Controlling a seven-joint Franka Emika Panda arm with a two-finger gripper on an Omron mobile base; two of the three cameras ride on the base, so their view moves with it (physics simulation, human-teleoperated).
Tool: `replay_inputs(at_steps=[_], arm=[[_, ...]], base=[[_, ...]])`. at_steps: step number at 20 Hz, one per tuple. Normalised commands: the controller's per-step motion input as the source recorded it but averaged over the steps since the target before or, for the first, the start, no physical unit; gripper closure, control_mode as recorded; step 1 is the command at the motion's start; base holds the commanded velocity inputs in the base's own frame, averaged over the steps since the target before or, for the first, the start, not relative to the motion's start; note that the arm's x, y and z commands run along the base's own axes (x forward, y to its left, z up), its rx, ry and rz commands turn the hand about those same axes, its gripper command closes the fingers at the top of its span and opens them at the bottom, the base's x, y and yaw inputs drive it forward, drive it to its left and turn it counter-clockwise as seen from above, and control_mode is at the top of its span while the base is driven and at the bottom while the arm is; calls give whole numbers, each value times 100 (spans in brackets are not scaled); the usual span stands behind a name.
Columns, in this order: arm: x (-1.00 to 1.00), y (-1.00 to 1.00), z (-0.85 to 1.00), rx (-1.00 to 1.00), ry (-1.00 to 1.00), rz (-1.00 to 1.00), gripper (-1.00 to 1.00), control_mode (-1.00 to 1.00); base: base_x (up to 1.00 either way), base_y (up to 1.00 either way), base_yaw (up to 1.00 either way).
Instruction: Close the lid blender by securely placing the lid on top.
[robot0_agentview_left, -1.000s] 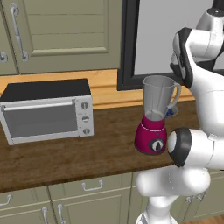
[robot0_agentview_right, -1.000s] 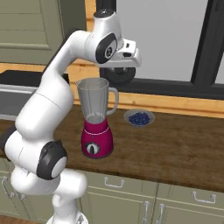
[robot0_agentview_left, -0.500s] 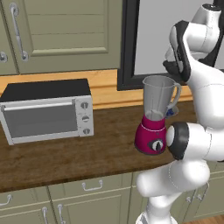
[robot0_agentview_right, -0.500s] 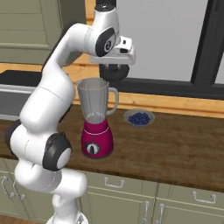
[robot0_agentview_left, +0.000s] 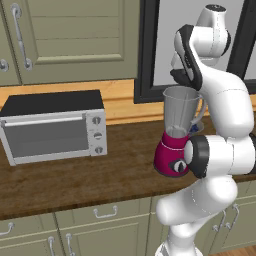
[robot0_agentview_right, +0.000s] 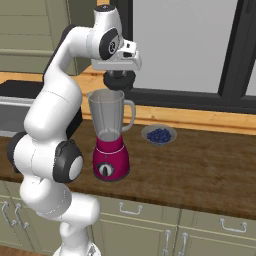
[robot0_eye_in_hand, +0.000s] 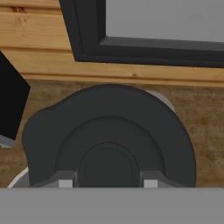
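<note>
The blender (robot0_agentview_left: 172, 145) stands on the wooden counter, a magenta-red base (robot0_agentview_right: 110, 161) under a tall clear jar (robot0_agentview_right: 107, 116) with its handle to the right. My gripper (robot0_agentview_right: 119, 76) hangs just above the jar's rim, shut on the dark round lid (robot0_agentview_right: 119, 80), which sits a little toward the back right of the opening. From the left base camera the lid (robot0_agentview_left: 183, 78) hovers right over the jar mouth. In the hand view the lid (robot0_eye_in_hand: 109, 131) covers most of the jar; grey slivers of the rim (robot0_eye_in_hand: 164, 99) peek out past it. The gripper (robot0_eye_in_hand: 107, 180) clamps the lid's centre knob.
A silver toaster oven (robot0_agentview_left: 54, 126) sits on the counter to the blender's left, and its black corner (robot0_eye_in_hand: 11, 103) shows in the hand view. A small bowl of blueberries (robot0_agentview_right: 159, 135) lies behind the blender to the right. A dark window frame (robot0_agentview_right: 175, 97) runs along the back wall.
The gripper has carried the lid leftward, from beside the jar's handle side to just over the jar's mouth. The blender has stayed put.
</note>
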Motion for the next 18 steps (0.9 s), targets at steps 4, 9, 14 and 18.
replay_inputs(at_steps=[4, 9, 14, 18], arm=[[41, 36, 0, -4, 6, 0, 100, -100], [35, 24, -2, -3, 9, 2, 100, -100], [13, 1, -11, -4, 14, 8, 100, -100], [6, 0, -7, 0, 11, 12, 100, -100]], base=[[0, 0, 0], [0, 0, 0], [0, 0, 0], [0, 0, 0]])
